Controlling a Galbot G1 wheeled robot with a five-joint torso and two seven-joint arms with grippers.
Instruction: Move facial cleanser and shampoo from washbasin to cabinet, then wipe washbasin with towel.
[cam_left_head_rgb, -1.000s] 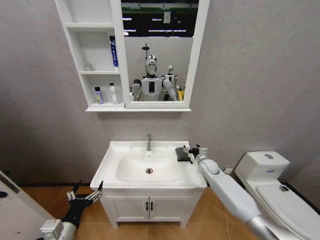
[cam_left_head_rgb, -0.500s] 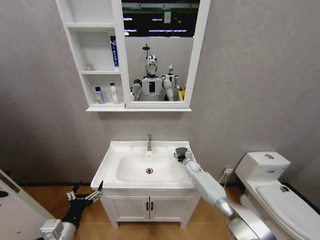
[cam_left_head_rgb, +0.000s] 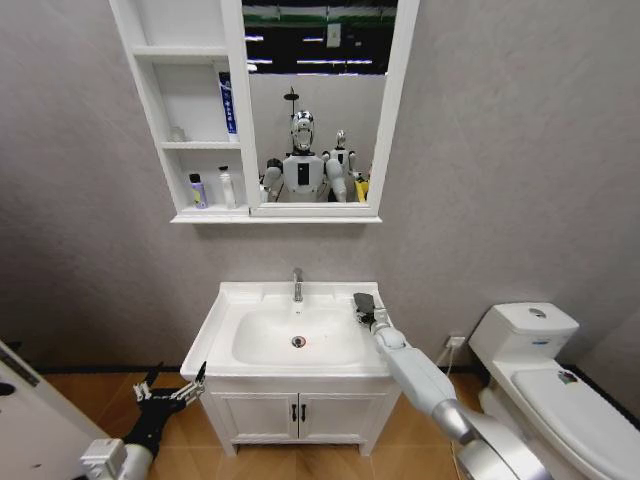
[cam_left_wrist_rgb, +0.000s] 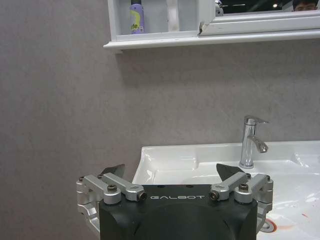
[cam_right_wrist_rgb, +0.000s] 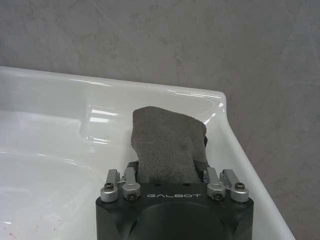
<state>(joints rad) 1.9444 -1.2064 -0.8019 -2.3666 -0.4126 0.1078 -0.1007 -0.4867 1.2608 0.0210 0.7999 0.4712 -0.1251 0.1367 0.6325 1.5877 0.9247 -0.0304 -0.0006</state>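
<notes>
My right gripper (cam_left_head_rgb: 362, 304) reaches over the right rim of the white washbasin (cam_left_head_rgb: 225, 312) and is closing on the dark grey towel (cam_left_head_rgb: 361, 300). In the right wrist view the towel (cam_right_wrist_rgb: 167, 142) stands up between the gripper's (cam_right_wrist_rgb: 167, 171) fingers, resting on the washbasin (cam_right_wrist_rgb: 50, 100) rim beside the bowl. A purple bottle (cam_left_head_rgb: 198, 190) and a white bottle (cam_left_head_rgb: 226, 187) stand in the cabinet's (cam_left_head_rgb: 185, 100) lowest compartment. I cannot tell which is the shampoo and which the facial cleanser. My left gripper (cam_left_head_rgb: 170, 388) hangs open, low beside the vanity, and stands empty (cam_left_wrist_rgb: 170, 172).
A chrome tap (cam_left_head_rgb: 297, 285) stands at the back of the basin. A blue tube (cam_left_head_rgb: 228, 102) leans in the cabinet's middle compartment. A white toilet (cam_left_head_rgb: 540, 365) sits to the right. The low two-door vanity (cam_left_head_rgb: 300, 412) is under the basin.
My right gripper came down to the towel on the rim and began closing on it, the forearm swinging in front of the basin. The left arm has stayed still.
</notes>
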